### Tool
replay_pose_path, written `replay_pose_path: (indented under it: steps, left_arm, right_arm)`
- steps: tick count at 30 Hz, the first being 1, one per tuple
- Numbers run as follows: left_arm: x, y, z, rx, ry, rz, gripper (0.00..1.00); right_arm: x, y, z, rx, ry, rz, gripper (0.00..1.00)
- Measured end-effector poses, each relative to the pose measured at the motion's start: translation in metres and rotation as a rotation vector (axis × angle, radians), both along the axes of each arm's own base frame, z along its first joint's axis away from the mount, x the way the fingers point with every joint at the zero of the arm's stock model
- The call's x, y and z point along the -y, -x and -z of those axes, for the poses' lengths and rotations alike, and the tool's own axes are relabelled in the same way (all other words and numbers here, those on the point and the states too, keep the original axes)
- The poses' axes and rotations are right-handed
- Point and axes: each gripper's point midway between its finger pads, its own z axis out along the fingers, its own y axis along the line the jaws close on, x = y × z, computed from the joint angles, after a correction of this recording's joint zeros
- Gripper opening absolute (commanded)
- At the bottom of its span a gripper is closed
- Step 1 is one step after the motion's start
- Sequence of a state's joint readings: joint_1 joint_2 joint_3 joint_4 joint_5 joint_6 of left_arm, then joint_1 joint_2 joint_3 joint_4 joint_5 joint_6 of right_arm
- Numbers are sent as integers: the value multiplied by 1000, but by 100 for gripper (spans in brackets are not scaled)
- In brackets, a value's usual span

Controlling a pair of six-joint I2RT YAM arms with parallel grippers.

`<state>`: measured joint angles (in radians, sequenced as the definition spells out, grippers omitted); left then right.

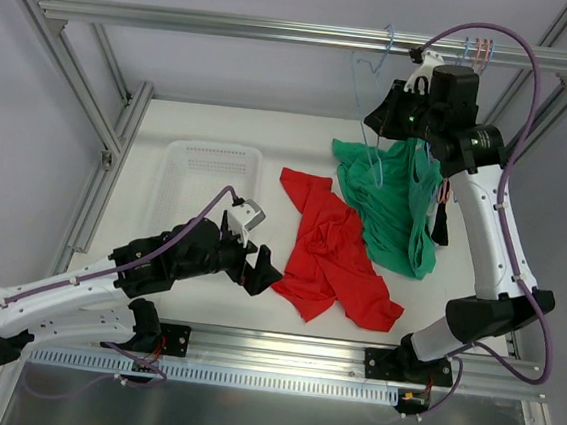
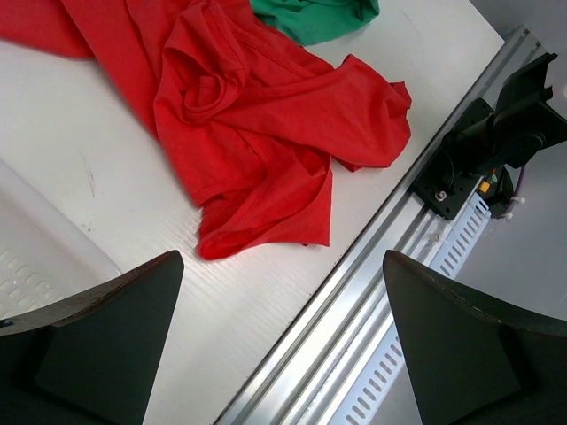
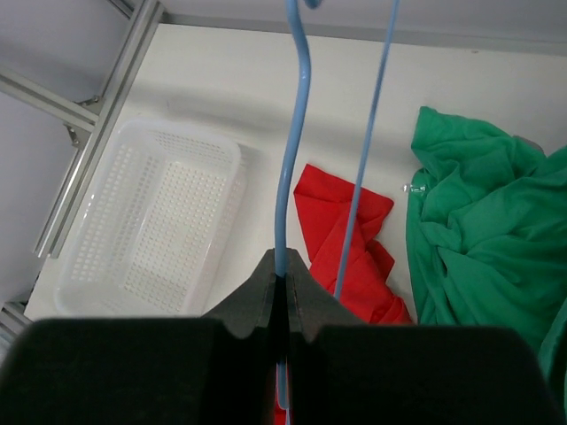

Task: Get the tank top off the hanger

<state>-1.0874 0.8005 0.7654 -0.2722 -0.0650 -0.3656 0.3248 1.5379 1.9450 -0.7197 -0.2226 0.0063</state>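
Note:
My right gripper (image 1: 391, 114) is raised over the back of the table and shut on the wire of a light blue hanger (image 1: 369, 80); in the right wrist view the wire (image 3: 292, 133) runs up from between the closed jaws (image 3: 283, 270). A green tank top (image 1: 390, 203) lies crumpled under it, its upper part rising toward the gripper; I cannot tell if it hangs on the wire. It also shows in the right wrist view (image 3: 483, 239). My left gripper (image 1: 258, 270) is open and empty (image 2: 283, 261), raised over the front part of the table beside the red garment.
A red garment (image 1: 335, 253) lies mid-table, touching the green one; its edge shows in the left wrist view (image 2: 266, 124). A white perforated basket (image 1: 212, 175) stands at the back left. More hangers (image 1: 478, 48) hang on the top rail. The aluminium front rail (image 2: 381, 301) lies along the table's front edge.

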Motion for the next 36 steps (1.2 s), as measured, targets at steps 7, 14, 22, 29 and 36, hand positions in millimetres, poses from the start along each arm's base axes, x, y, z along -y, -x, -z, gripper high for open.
replay_pose_path:
  steps: [7, 14, 22, 29, 36]
  left_arm:
    - [1, -2, 7, -10, -26, -8, 98]
    - [11, -10, 31, -47, -120, -17, 99]
    - [61, -47, 66, -97, -294, -49, 99]
    - [124, -86, 116, -136, -425, -65, 99]
    - [160, -117, 158, -134, -490, -108, 99]
  right_arm:
    - [-4, -3, 13, -14, 47, 15, 0]
    - [2, 17, 19, 13, 60, 14, 76]
    - [40, 98, -4, 125, 69, 25, 99]
    - [94, 210, -26, 323, 34, 76, 99]
    - [108, 273, -14, 386, 12, 15, 100]
